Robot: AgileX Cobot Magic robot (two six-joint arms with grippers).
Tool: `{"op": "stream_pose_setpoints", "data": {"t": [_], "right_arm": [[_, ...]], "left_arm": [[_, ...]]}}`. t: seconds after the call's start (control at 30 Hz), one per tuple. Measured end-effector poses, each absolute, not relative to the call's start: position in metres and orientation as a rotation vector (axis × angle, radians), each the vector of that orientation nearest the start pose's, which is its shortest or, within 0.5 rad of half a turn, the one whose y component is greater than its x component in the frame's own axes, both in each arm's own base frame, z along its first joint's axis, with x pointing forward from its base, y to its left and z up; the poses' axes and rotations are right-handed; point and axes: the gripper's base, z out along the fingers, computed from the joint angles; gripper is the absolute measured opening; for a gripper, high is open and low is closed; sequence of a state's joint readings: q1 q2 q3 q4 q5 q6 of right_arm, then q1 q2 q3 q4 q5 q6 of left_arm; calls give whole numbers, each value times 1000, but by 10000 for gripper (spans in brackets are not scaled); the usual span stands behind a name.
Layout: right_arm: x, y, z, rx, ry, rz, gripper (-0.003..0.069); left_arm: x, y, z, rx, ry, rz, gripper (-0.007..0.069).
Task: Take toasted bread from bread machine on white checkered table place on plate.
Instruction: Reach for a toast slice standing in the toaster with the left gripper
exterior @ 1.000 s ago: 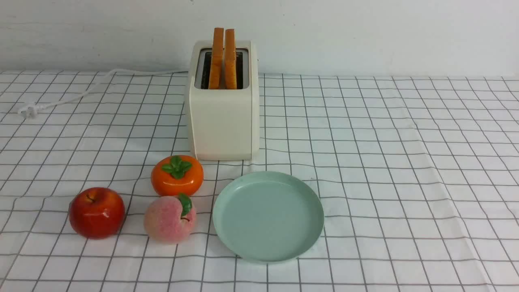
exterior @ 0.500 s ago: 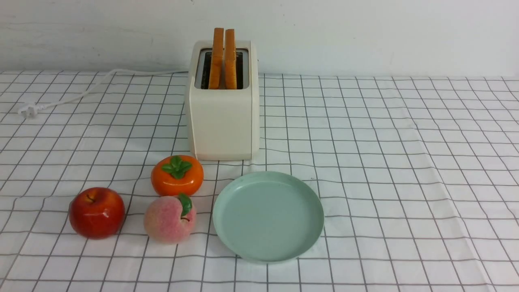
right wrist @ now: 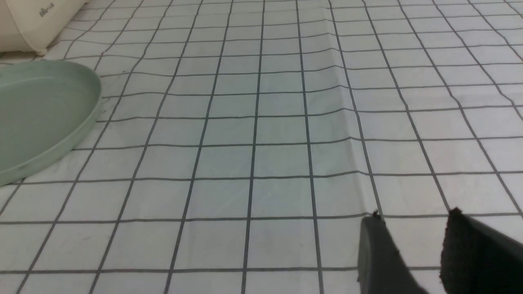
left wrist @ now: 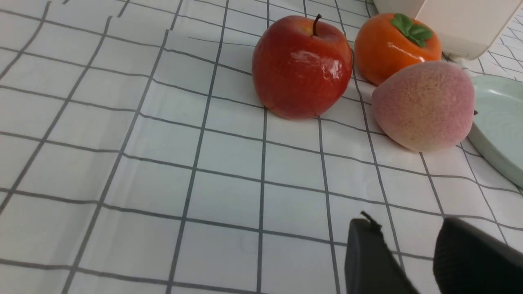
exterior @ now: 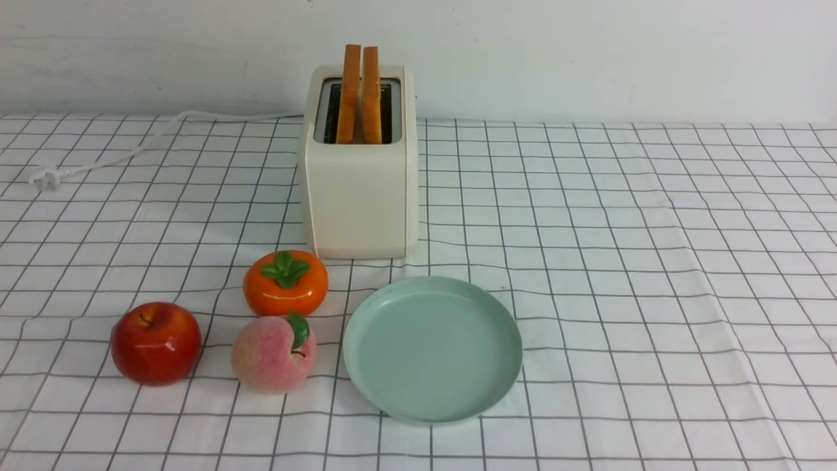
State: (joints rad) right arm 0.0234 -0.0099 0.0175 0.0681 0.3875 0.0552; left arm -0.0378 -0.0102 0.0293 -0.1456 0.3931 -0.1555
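While the white checkered table (exterior: 654, 229) spreads wrinkled under everything, the bread machine (exterior: 359, 196) stands cream-white near its far edge, the mint-green plate (exterior: 431, 347) lying flat just in front of it. Both slices of toasted bread (exterior: 352, 91) stand upright in the dark slots, golden-tan with darker orange-brown crusts, their tops poking out. My left pincer (left wrist: 408, 222) and right pincer (right wrist: 412, 218) hover low over the table, jaws apart, pinching nothing.

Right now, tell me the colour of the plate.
The plate is plain pale mint green with no pattern. It shows best in the front view.
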Motion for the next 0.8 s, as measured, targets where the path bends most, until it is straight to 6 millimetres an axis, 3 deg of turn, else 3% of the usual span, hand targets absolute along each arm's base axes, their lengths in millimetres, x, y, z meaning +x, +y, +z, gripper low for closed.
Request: {"op": "stream_pose_setpoints", "data": {"t": [0.47, 0.8], "right_arm": [[52, 4, 173, 71, 1878, 121, 239], [52, 4, 173, 71, 1878, 121, 239]], "left_arm": [[55, -5, 182, -205, 1738, -282, 237], [57, -5, 193, -311, 1602, -409, 237]]}}
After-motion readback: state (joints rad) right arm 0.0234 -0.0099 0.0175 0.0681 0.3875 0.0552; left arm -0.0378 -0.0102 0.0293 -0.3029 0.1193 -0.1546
